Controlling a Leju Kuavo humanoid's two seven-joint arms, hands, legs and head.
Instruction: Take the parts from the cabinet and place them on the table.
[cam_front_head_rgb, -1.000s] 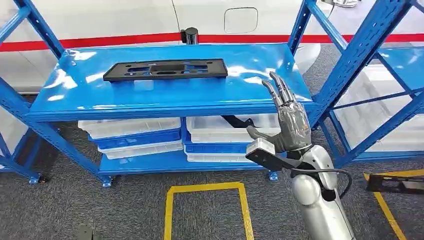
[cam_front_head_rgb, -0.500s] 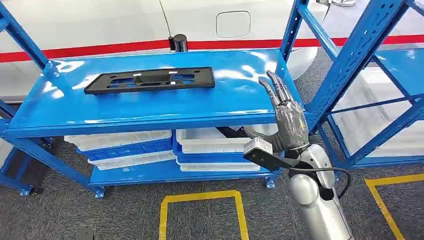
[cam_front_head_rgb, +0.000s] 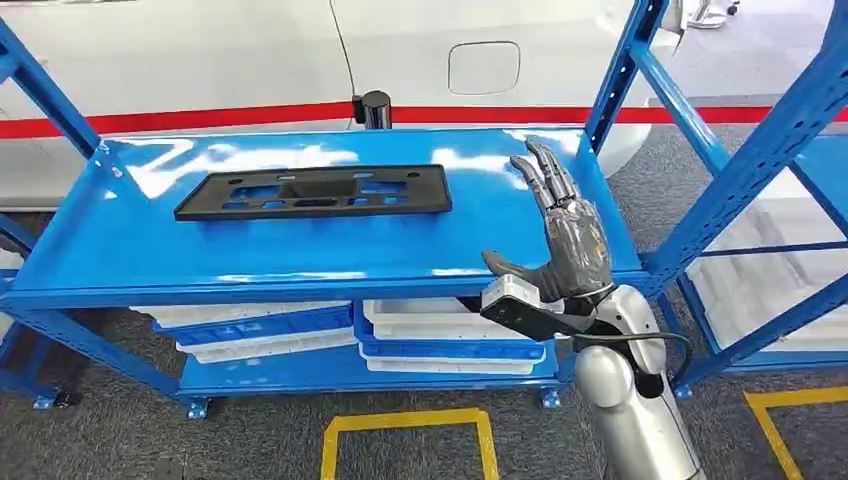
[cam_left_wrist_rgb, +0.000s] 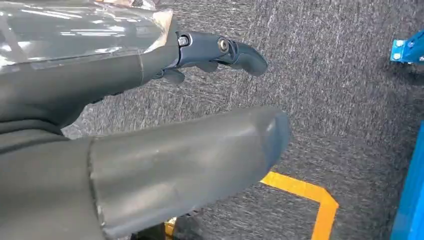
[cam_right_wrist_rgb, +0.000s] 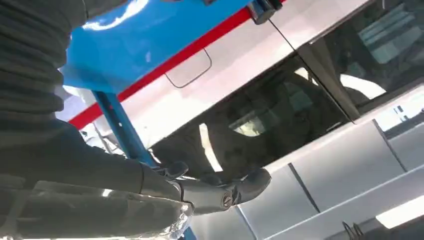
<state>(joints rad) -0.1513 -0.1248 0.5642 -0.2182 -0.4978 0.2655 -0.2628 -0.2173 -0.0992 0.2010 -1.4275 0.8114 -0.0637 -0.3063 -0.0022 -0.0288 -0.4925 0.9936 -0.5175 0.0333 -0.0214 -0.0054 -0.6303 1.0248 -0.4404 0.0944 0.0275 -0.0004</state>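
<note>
The black plate part (cam_front_head_rgb: 313, 192), long, flat and pierced with cut-outs, lies flat on the top shelf (cam_front_head_rgb: 130, 240) of the blue rack, toward its left half and parallel to the front edge. Nothing touches it.

Right robot hand (cam_front_head_rgb: 562, 240): raised over the right end of the top shelf, fingers extended and apart, grasping nothing. It is well apart from the part. In the right wrist view the right robot hand (cam_right_wrist_rgb: 150, 192) likewise appears released.

Left robot hand (cam_left_wrist_rgb: 125, 125): hangs over grey carpet marked with yellow floor tape (cam_left_wrist_rgb: 305, 197); fingers appear loosely extended and nothing is seen in its grasp.

Probable faults from this position:
- The part is thin and lies flush on smooth painted steel. Fingers coming from above may skid over it or push it toward the rear instead of getting under an edge.
- A single grasp at one end would likely let the long part tilt or swing and strike the rack upright (cam_front_head_rgb: 610, 90).
- A sideways reach could drag the forearm along the shelf's front lip.

Containers: white trays (cam_front_head_rgb: 450, 325) are stacked on blue ones on the lower shelf, in two piles. Their contents cannot be determined.
</note>
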